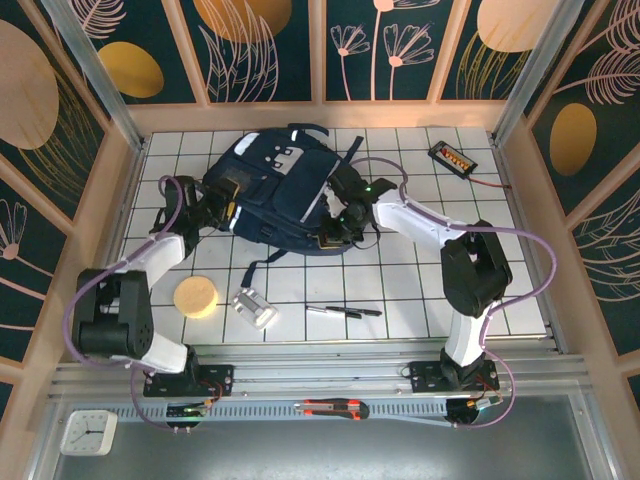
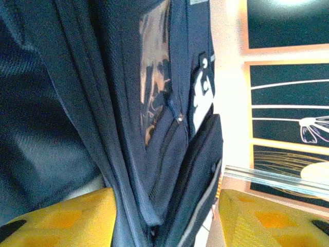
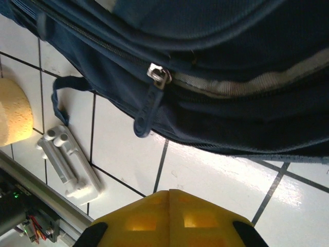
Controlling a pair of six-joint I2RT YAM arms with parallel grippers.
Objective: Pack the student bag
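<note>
So, from the top camera: the student bag (image 1: 280,195), a big dark navy fabric backpack, lies at the far middle of the white tiled table (image 1: 420,290). The left gripper (image 1: 220,203) is at its left edge and the right gripper (image 1: 335,237) at its near right edge.

Left wrist: the left gripper (image 2: 165,208) has its yellow fingers (image 2: 61,221) spread apart, with a fold of the student bag (image 2: 103,103) between them.

Right wrist: the right gripper (image 3: 168,200) has its fingers pressed together with nothing in them, near the silver metal zipper pull (image 3: 157,74) on the student bag (image 3: 205,51). A round yellow sponge (image 3: 13,110) and a white plastic piece (image 3: 69,159) lie near each other on the tiles.
</note>
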